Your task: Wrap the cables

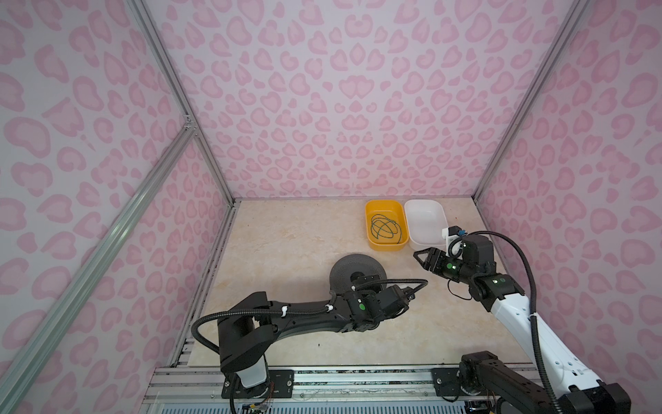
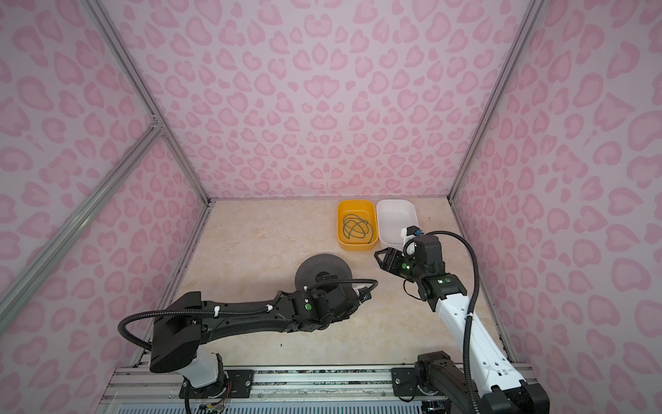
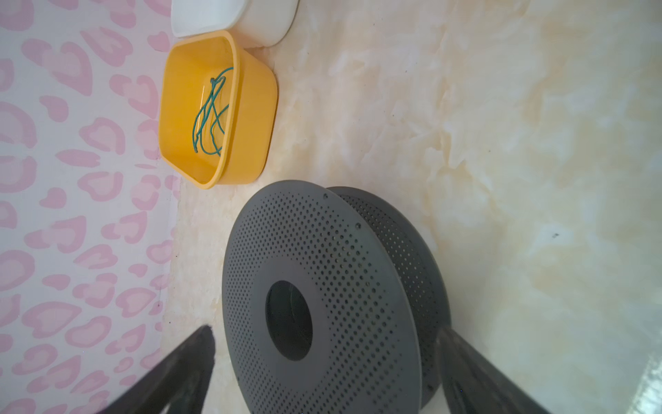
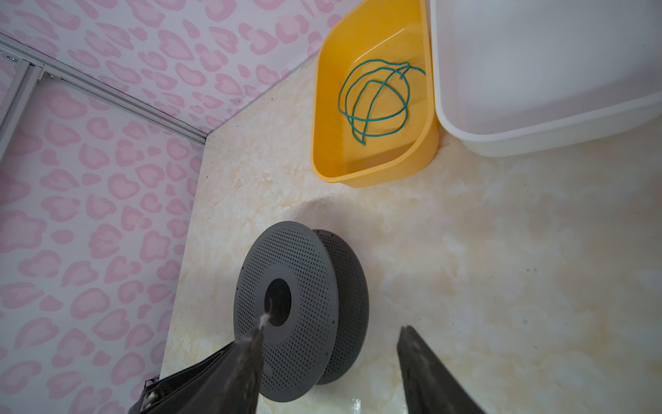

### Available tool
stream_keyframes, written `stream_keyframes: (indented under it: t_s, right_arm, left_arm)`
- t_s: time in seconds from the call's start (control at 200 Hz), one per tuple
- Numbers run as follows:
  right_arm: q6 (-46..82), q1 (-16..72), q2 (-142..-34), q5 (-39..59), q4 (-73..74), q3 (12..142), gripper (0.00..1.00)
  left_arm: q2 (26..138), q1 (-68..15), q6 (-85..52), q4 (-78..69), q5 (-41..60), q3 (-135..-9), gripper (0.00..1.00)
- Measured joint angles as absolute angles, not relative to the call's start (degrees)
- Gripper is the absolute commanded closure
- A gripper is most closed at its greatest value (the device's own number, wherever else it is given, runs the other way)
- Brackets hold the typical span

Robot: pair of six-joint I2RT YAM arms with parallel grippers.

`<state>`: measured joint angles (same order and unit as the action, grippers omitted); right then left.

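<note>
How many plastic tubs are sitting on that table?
2: a yellow tub at the back, holding a green cable, and a white tub right beside it. None seem hidden.

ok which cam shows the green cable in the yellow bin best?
Right wrist: the green cable lies large and sharp, its loops unobstructed in the yellow bin. Left wrist sees it obliquely, loops foreshortened. Both top views show it whole but small.
</note>
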<state>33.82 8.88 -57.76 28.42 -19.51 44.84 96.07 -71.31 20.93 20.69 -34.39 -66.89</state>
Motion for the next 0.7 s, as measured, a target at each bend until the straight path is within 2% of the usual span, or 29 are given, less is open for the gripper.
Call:
stream_keyframes:
  t_s: [0.06,0.145,0.17,0.195,0.215,0.4,0.55,0.7]
  right_arm:
    - [33.8,8.88,-58.11,28.03,-19.68,45.17,0.37]
    - [33.61,8.86,-58.52,27.57,-20.29,46.0,0.28]
    - [33.58,8.86,-58.54,27.38,-20.62,46.35,0.22]
    - [33.47,8.86,-58.57,27.2,-21.04,46.78,0.06]
    - [33.39,8.86,-58.59,27.16,-21.28,47.13,0.02]
    - [32.8,10.41,-57.8,23.7,-24.51,53.06,0.02]
    - [32.38,15.55,-54.63,15.53,-26.48,57.65,0.02]
    - [35.64,19.03,-50.54,5.17,-25.87,56.18,0.02]
  left_arm:
    - [94.85,-71.31,20.58,23.46,-32.82,-68.42,0.02]
    - [92.01,-71.31,19.57,27.24,-30.44,-70.32,0.02]
    - [90.85,-71.31,19.51,28.1,-29.85,-70.7,0.03]
    - [89.36,-71.31,19.11,28.86,-29.32,-71.0,0.02]
    - [88.42,-71.31,18.92,29.34,-28.99,-71.2,0.03]
    - [76.09,-71.31,16.49,30.72,-29.15,-71.92,0.03]
    - [67.7,-71.37,15.68,24.12,-38.44,-68.01,0.03]
    - [65.8,-71.31,15.16,20.84,-46.35,-64.58,0.03]
